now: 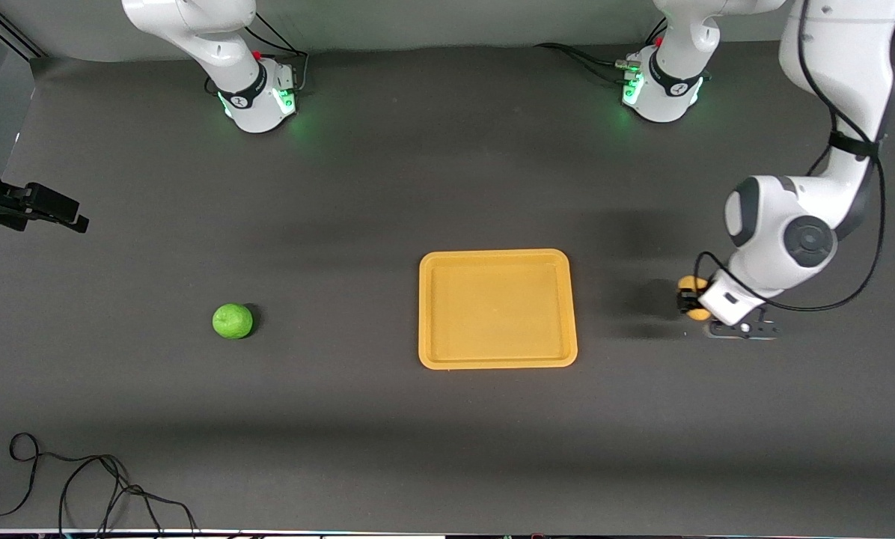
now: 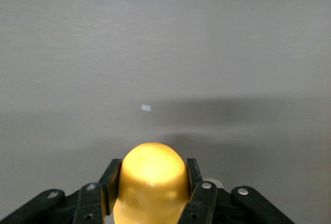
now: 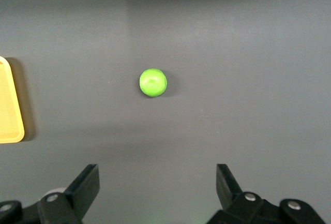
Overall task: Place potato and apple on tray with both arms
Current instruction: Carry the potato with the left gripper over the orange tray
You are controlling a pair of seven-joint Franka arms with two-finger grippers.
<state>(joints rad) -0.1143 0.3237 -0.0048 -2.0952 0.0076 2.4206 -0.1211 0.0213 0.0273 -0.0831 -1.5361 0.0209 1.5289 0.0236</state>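
- Across the front view, the tray (image 1: 497,309) lies flat and empty at mid-bench (image 1: 417,172), between the two fruits, so each arm has a short run to it from its own end.
- Toward the left arm's end of the bench, the left end effector (image 1: 688,301) is clamped on the potato (image 1: 691,286), just beside the tray's short edge but apart from it. The potato is clear of the bench.
- Toward the right arm's end, the apple (image 1: 233,320) sits untouched on the bench, well apart from the tray. The right end effector (image 1: 40,208) waits at the edge of the view, over bare bench farther from the camera than the apple.
- At the left wrist view, the left end effector (image 2: 153,188) has a finger pressed on each flank of the potato (image 2: 152,175), a centred grip that should keep the lumpy body from rolling during transfer.
- At the right wrist view, the right end effector (image 3: 158,188) is spread wide and holds nothing. The apple (image 3: 153,83) lies ahead, roughly centred between the fingers, which suits a straight approach. A corner of the tray (image 3: 9,107) shows beside it.
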